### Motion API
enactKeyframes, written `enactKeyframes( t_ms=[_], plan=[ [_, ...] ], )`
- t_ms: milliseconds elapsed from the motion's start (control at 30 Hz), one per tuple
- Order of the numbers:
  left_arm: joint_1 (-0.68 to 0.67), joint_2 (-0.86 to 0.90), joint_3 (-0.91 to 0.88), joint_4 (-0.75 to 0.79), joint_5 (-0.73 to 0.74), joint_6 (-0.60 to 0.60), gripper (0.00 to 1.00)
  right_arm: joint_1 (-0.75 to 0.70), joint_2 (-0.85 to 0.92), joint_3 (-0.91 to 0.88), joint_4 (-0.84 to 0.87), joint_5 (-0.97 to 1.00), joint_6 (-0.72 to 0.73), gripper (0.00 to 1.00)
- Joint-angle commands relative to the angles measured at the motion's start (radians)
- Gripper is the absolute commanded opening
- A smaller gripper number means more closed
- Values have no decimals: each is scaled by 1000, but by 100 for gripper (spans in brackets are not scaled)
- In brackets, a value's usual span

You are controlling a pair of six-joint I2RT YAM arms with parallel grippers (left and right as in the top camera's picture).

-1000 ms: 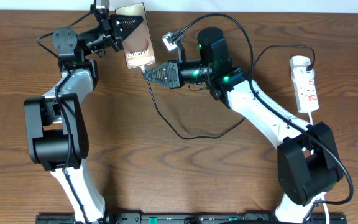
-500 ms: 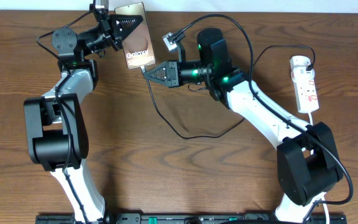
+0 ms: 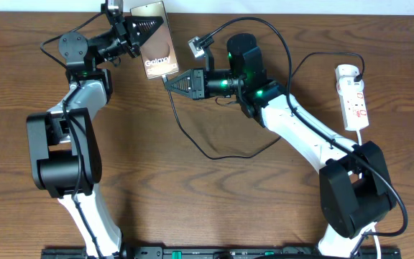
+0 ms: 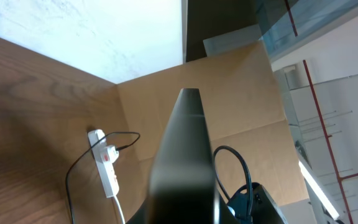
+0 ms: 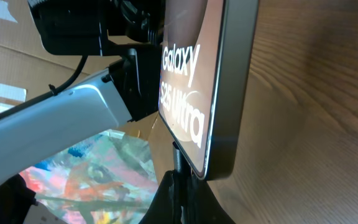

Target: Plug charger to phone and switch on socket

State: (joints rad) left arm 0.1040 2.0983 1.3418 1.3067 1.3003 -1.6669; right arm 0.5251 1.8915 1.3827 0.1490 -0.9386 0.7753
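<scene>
My left gripper [image 3: 142, 34] is clenched on the phone [image 3: 158, 44]. It holds the phone by its side, lettered face toward the overhead camera, and the phone seems raised off the table [image 3: 192, 208]. From my left wrist I see only its dark edge [image 4: 185, 155] running straight out ahead between my fingers.

My right gripper [image 3: 169, 83] is clenched on the tip of the charger [image 3: 218, 159]. The cable trails back under that arm in a loose loop. Just past my right fingertips the tip meets the phone's bottom edge [image 5: 194, 93]. The right wrist view shows it touching there, but I cannot tell whether it is seated in the port or only pressed against it.

So the plugging looks like the step in hand, at or near insertion, and I would not call it done. The socket [image 3: 353, 101] lies well apart from both grippers, out beyond my right arm's elbow, with nothing near its switches. I cannot read whether a switch is on. I judge that part is not yet started. To reach it, one gripper has to let go first.
</scene>
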Motion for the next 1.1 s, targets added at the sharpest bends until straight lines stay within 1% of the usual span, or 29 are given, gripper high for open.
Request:
enactKeyframes(
  t_ms=[0,467,700,1000,1067],
  plan=[
    [-6,-8,11,16,54,24,7,-6,9,6,25,82,17,1],
    [-17,-8,10,16,106,24,7,-10,9,6,80,119,25,1],
    [-33,-8,10,16,106,24,7,-21,9,6,87,128,25,1],
    [-26,-8,10,16,105,24,7,-42,9,6,67,69,-23,1],
    [-26,-8,10,16,105,24,7,-42,9,6,44,63,-38,8]
  ],
)
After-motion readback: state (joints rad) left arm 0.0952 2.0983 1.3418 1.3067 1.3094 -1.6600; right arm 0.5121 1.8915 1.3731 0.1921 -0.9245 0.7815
